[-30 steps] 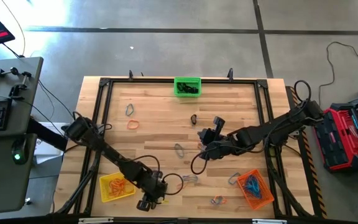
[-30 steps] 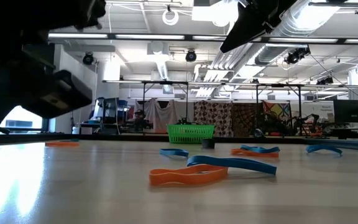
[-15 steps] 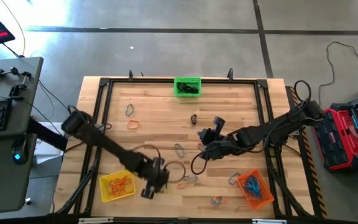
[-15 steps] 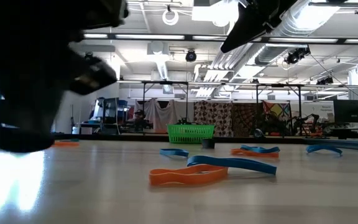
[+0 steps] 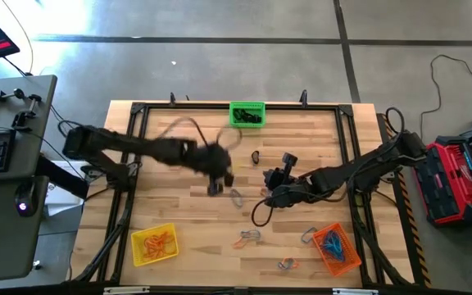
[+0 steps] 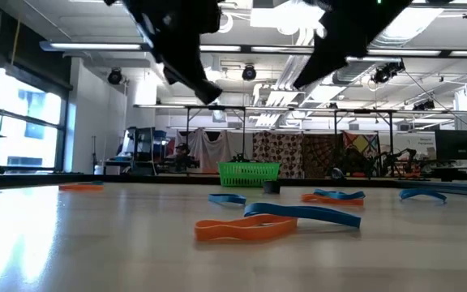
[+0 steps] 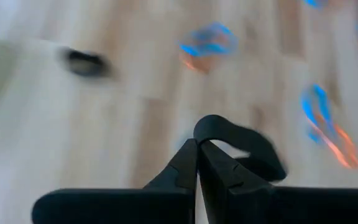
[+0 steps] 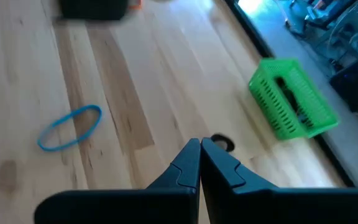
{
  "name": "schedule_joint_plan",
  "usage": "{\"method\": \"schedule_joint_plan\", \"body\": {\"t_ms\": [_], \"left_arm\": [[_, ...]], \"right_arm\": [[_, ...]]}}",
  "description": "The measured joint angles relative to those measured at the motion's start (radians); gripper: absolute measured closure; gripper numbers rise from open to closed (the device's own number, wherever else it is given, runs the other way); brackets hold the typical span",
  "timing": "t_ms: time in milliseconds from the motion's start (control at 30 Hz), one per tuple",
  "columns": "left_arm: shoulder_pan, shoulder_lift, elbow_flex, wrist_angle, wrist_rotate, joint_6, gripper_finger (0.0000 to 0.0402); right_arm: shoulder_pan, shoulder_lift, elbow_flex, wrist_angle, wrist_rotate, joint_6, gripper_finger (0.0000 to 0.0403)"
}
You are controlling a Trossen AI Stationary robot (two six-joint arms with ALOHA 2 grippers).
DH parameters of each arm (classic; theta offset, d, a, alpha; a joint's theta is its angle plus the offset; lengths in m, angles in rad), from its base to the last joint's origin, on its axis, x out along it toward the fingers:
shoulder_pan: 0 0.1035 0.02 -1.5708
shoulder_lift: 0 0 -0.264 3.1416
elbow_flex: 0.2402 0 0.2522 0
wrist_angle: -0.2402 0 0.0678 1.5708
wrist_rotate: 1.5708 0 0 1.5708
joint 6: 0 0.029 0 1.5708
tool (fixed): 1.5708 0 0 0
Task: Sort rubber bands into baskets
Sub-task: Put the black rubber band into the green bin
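Fingers of the left gripper (image 7: 197, 149) are pressed together on a black rubber band, above mid-table near a blue-grey rubber band loop (image 5: 237, 197). Right gripper (image 8: 200, 149) sits pinched together too, holding nothing, just beside. Green plastic mesh basket (image 5: 247, 114) at the far edge; yellow mesh basket (image 5: 154, 245) and orange mesh basket (image 5: 337, 248) at the near corners.

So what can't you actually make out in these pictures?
- Left gripper: the high view smears it with motion, so its exact spot over the table is unclear.
- Left wrist view: the bands on the wood are blurred; only colours show.
- Green basket: dark contents, too small to count from above.
- Low view: both arms are cut off by the top edge.
- Yellow basket: individual orange bands can't be separated.
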Motion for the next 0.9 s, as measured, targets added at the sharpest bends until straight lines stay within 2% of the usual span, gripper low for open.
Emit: {"method": "schedule_joint_plan", "body": {"t_ms": [133,300,567,900], "left_arm": [[0.157,-0.042,0.0,0.059,0.009,0.061,0.0401],[0.348,-0.01,0.061,0.077,0.115,0.16,0.0401],[0.561,0.168,0.225,0.058,0.215,0.313,0.0401],[0.697,0.455,0.495,0.004,0.228,0.42,0.0401]], "right_arm": [[-0.042,-0.004,-0.116,0.163,-0.055,-0.007,0.0403],[-0.097,-0.004,-0.219,0.359,-0.112,-0.035,0.0403],[-0.152,-0.006,-0.209,0.37,-0.119,-0.065,0.0403],[-0.187,-0.006,-0.202,0.375,-0.12,-0.068,0.0403]]}}
